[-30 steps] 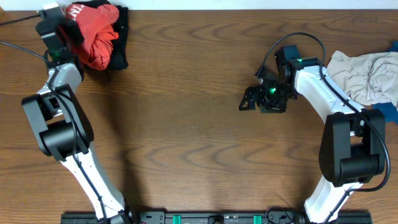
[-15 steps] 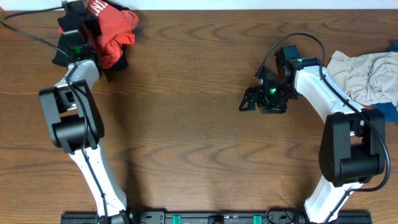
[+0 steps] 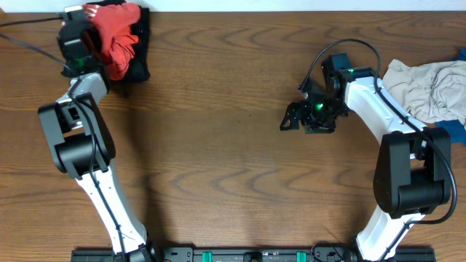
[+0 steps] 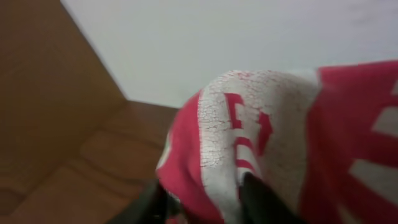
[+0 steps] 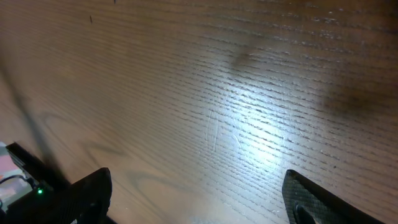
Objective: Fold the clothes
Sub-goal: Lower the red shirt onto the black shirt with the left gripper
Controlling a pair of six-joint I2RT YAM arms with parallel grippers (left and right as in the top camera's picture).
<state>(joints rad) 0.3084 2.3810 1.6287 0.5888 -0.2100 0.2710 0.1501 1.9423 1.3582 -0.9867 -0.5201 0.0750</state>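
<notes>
T-shirt [image 3: 116,36] lay bunched just ahead of left end effector [image 3: 86,35], cloth between jaws; gripped or not, could not tell. Right end effector [image 3: 291,118] gaped empty over desk [image 3: 218,145], well apart. Left arm nearer.

The T-shirt [image 4: 354,130] is soft red cloth with cracked white print; the table [image 5: 249,118] is grained, glossy wood.

my left gripper [image 3: 86,38] swings back leftward after reaching right half a second ago, moving now between its two earlier spots, the red-orange T-shirt [image 3: 115,33] comes back with it, the black shirt [image 3: 138,64] shifts left too
</notes>
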